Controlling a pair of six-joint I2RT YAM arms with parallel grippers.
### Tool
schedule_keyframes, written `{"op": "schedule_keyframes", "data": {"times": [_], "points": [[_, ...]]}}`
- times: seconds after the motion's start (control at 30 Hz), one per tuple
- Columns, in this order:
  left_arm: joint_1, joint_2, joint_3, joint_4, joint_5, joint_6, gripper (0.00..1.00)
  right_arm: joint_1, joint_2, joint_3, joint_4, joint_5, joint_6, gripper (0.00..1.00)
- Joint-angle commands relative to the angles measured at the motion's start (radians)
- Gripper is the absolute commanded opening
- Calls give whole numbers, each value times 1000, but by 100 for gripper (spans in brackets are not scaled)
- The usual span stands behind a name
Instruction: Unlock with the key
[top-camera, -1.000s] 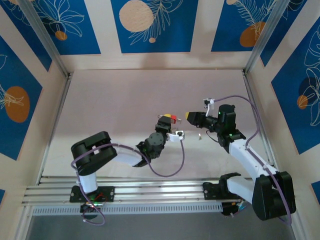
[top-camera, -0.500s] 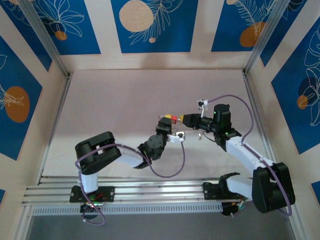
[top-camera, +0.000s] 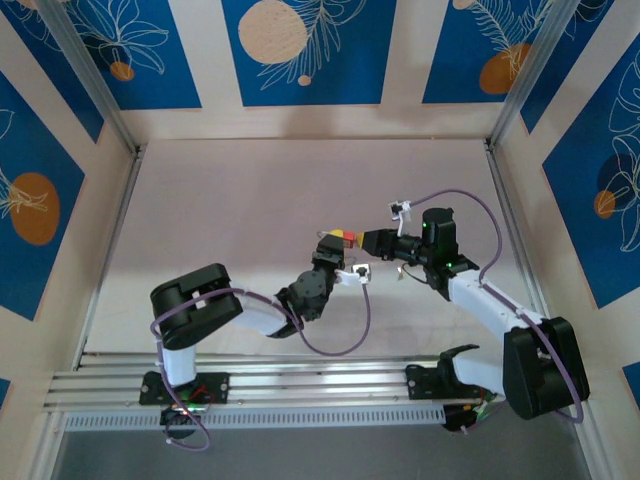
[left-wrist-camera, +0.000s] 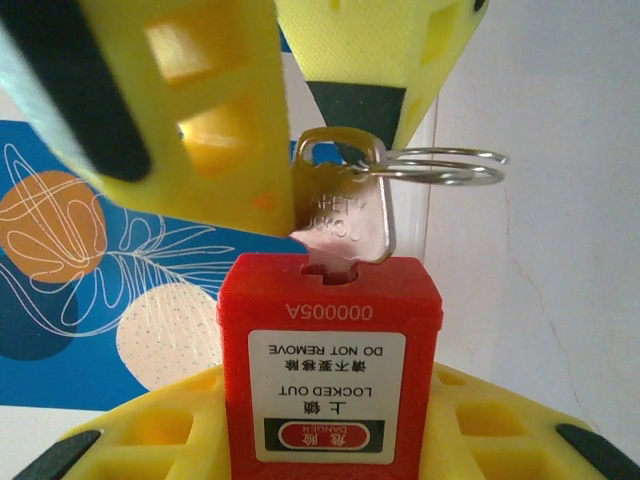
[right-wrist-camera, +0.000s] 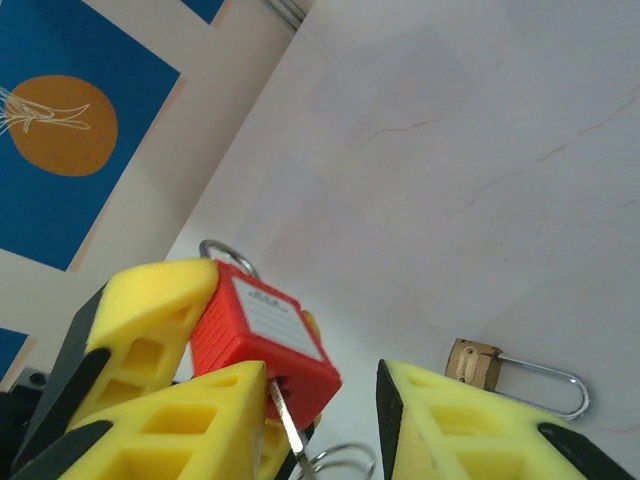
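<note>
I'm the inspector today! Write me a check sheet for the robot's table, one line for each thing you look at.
Surface: pale table with faint veins.
Job's things: red padlock with the key in its keyhole; a key ring hangs on the key.
Clutter: a small brass padlock lying on the table.
Grippers: left gripper is shut on the red padlock; right gripper has its fingers either side of the key, grip unclear.
Cables: a purple cable loops off the left arm, another arcs over the right.
Surroundings: blue panels with leaf prints, and metal posts.
</note>
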Motion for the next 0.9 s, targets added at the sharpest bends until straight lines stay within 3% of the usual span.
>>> {"op": "schedule_keyframes", "data": {"times": [0.0, 0.63, 0.73, 0.87], "points": [[-16, 15, 1, 83, -11, 11, 31, 3, 10, 26, -24, 26, -6, 36], [-21, 31, 7, 152, -18, 48, 31, 8, 30, 23, -61, 49, -10, 36], [-19, 34, 8, 152, -24, 48, 31, -3, 19, 43, -80, 36, 14, 42], [-19, 44, 13, 153, -30, 44, 31, -51, -2, 74, -118, 8, 104, 59]]}}
